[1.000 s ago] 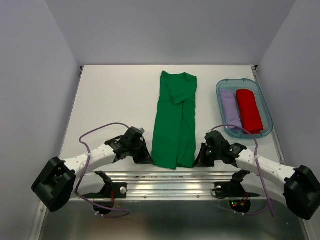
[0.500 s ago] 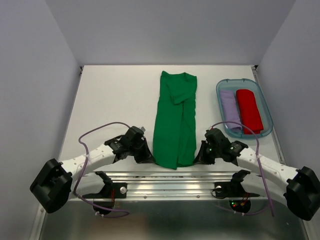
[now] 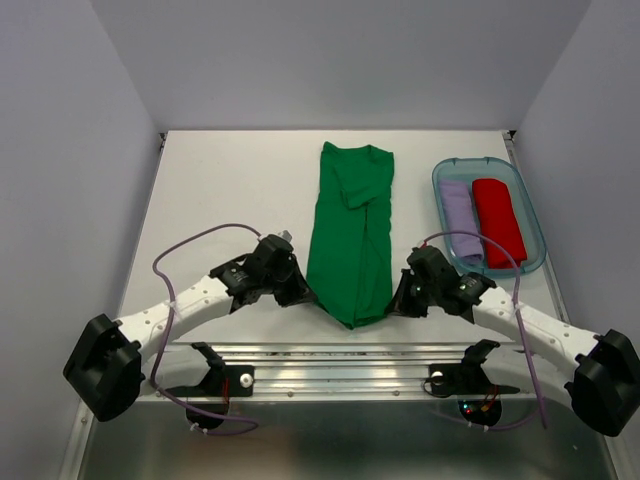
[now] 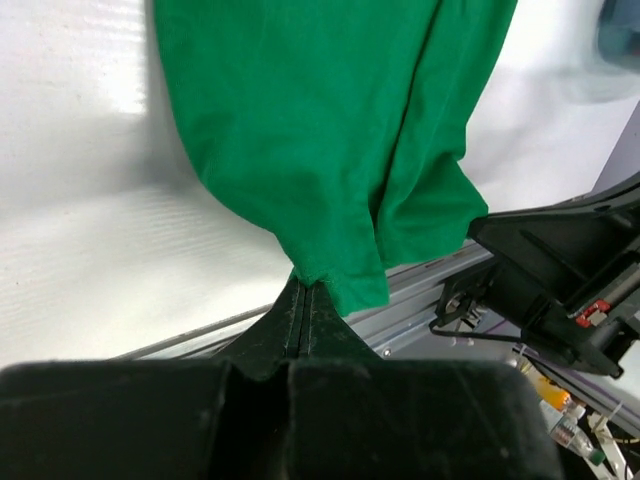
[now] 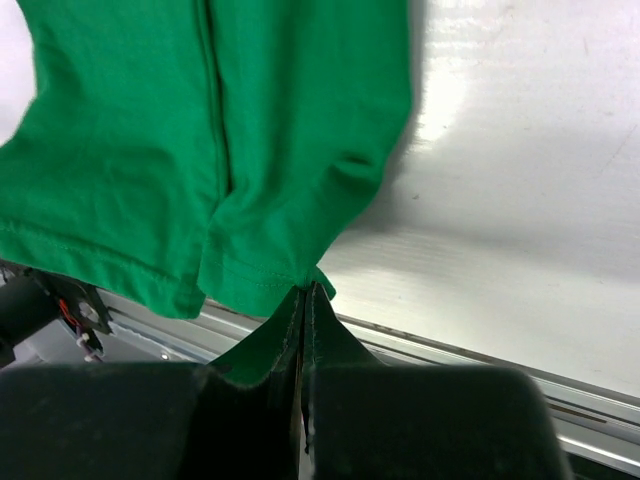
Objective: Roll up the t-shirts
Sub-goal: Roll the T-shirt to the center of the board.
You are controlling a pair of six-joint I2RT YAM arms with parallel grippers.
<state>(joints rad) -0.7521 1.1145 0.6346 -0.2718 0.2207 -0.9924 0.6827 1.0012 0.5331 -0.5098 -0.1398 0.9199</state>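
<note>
Wrist views cut off the far end of the green shirt [image 3: 350,235]. The left end effector [image 4: 304,288] and right end effector [image 5: 305,292] each clamp a hem corner; it stretches ahead across the desk [image 3: 230,190]

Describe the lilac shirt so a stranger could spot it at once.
On the white table, find the clear blue tray at the right edge. Two shirt bundles lie in it side by side; the lilac shirt is the paler one, nearer the green t-shirt than the red shirt is.

No legible text or labels anywhere.
</note>
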